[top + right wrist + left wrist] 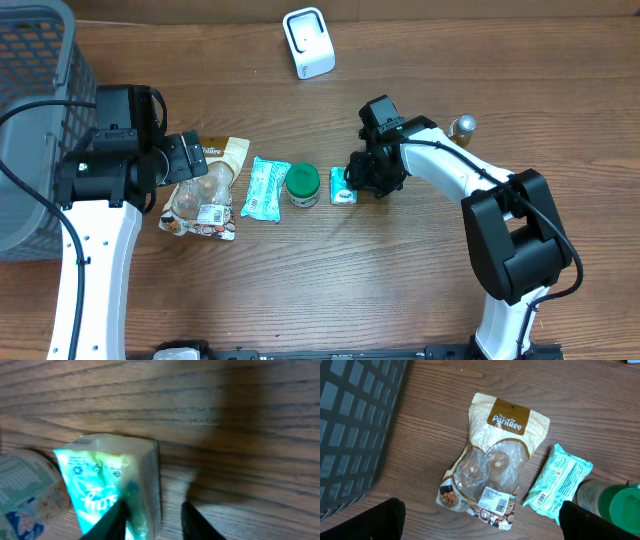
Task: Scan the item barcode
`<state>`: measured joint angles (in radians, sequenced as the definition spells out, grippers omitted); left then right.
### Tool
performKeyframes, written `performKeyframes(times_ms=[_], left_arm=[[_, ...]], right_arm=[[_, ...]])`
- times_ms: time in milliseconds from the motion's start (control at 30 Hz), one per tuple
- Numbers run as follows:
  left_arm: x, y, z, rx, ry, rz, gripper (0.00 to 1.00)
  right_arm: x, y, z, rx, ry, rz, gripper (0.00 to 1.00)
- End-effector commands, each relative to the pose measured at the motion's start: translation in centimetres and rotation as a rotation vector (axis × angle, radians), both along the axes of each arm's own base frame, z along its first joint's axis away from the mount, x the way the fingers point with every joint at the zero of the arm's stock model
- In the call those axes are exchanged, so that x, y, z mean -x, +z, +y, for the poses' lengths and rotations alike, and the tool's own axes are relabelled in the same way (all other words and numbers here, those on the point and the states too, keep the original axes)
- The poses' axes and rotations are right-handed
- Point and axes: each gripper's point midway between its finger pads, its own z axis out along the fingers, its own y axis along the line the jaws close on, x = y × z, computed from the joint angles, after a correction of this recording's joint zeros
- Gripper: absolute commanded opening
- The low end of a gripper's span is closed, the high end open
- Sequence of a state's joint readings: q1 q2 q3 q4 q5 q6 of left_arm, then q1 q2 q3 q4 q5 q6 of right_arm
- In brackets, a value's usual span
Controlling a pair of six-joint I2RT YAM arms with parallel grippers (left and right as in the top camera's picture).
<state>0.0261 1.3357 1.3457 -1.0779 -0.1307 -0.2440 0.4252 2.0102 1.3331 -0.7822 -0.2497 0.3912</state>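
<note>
1. Small green-and-white packet (343,187) (115,485): lying on the counter (400,290), right of centre, at the right-hand end of a row of goods.
2. Right gripper (362,180) (152,522): reaching down at the packet. Its fingers (112,520) are standing narrow, astride the packet's right edge, one over the printed face and the other over bare wood just beside it. Nothing appears clamped, though the close view is blurred.
3. Green-lidded jar (303,184) (615,507): standing just left of the packet. Its label is showing at the edge of the right wrist view.
4. Mint-green wrapped pack (265,188) (559,482): lying flat, just left of the jar.
5. Snack pouch (205,190) (492,455): lying flat at the left end of the row, clear window and barcode sticker facing up.
6. Left gripper (190,160) (492,522): hovering above the pouch, fingers spread wide, holding nothing.
7. Grey basket (40,100) (355,425): sitting at the far left corner.
8. White scanner unit (308,42): standing at the far edge, well apart from the row.
9. Small silver-capped bottle (462,126): standing beside the right arm.
</note>
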Motion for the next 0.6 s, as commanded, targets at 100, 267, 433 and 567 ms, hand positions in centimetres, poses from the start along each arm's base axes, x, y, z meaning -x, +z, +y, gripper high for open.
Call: performKeyframes(times_ms=[100,267,433,567], left_arm=[[-0.3,0.37,-0.08,0.006,0.007,-0.012,0.99],[-0.3,0.37,-0.08,0.006,0.007,-0.012,0.99],[-0.3,0.37,-0.08,0.006,0.007,-0.012,0.99],[-0.3,0.37,-0.08,0.006,0.007,-0.012,1.0]], right_arm=[[0.16,-0.64,-0.12,0.0,0.004,0.015,0.29],[0.03,-0.62,-0.06,-0.002,0.004,0.009,0.29],[-0.19,-0.58,0.06,-0.007,0.004,0.0,0.28],[-0.13,-0.57,0.08,-0.009,0.004,0.003,0.29]])
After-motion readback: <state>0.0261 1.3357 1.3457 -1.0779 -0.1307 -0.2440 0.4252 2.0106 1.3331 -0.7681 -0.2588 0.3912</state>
